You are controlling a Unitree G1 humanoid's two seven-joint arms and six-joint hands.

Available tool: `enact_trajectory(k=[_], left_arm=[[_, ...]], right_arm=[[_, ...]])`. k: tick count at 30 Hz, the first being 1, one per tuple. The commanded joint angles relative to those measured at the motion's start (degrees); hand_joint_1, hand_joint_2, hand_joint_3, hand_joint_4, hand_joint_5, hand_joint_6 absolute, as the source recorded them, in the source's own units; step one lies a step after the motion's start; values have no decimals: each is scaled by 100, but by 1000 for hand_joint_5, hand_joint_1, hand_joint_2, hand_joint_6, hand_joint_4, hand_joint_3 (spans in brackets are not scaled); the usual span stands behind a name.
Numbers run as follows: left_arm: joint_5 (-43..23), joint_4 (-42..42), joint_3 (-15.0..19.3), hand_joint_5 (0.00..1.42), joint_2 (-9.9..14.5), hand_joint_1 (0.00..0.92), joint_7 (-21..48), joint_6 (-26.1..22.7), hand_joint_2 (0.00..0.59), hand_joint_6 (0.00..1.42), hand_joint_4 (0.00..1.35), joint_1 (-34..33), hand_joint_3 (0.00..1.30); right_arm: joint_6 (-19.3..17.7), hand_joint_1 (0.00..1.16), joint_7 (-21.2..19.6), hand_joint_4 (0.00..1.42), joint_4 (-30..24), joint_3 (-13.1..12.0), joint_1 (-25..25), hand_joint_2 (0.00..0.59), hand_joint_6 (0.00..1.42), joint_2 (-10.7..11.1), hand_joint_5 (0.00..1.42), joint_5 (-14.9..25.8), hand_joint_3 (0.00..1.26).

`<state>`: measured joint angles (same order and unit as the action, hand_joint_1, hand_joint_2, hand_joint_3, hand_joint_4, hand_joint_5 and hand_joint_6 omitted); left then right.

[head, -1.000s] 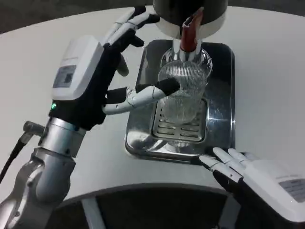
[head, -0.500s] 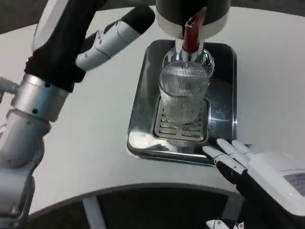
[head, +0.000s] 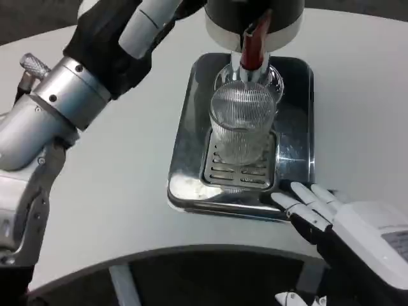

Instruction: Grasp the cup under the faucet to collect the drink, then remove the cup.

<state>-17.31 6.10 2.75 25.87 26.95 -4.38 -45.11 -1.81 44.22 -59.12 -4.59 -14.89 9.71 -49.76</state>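
1. While looking down at the table, find the cup (head: 242, 124) upright on the slotted grille (head: 239, 172) of the metal tray (head: 185, 146), directly beneath the faucet (head: 254, 48) with its red lever.
2. Note the long axis: vertical, mouth up toward the spout, so reachable only from the side or the front, not from above.
3. Place the right hand (head: 325, 213) at the tray's front right corner, fingertips just beside or touching the rim; cannot tell which. Read it as holding nothing, fingers straight and slightly apart, pointing up and left toward the cup.
4. Place the left hand (head: 134, 32) high at the upper left, near the dark dispenser body (head: 255, 13), well apart from the cup and above its level. Cannot tell how wide it is, with the fingertips cut off by the top edge.
5. Judge the right hand the nearer of the two: cup ahead and to its left, across the grille, with nothing between.
6. Judge the coming grasp as a forward reach over the tray rim, fingers wrapping the side wall below the spout.
7. Describe the cup as clear, finely ribbed down the wall, with a round rim close under the spout.
8. Cannot tell the level of drink inside; ribs and reflections hide it.
9. Expect a slippery wall, so close firmly and lift away level.
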Motion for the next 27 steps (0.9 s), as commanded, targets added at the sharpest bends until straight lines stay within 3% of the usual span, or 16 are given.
enact_trajectory(k=[1, 11, 27], left_arm=[[-98, -34, 31, 185, 48, 0, 243, -281, 88, 260, 72, 18, 172], [2, -345, -59, 165, -7, 0, 636, -530, 89, 246, 47, -126, 151], [342, -1021, -319, 154, -293, 0, 836, -311, 89, 225, 46, -577, 147]], right_arm=[[-195, 512, -6, 0, -88, -120, -87, 423, 17, -60, 0, 114, 113], [-349, 512, 31, 0, -88, -257, -129, 423, 17, -145, 0, 203, 114], [-603, 512, 54, 0, -88, -412, -317, 423, 17, -309, 0, 324, 114]])
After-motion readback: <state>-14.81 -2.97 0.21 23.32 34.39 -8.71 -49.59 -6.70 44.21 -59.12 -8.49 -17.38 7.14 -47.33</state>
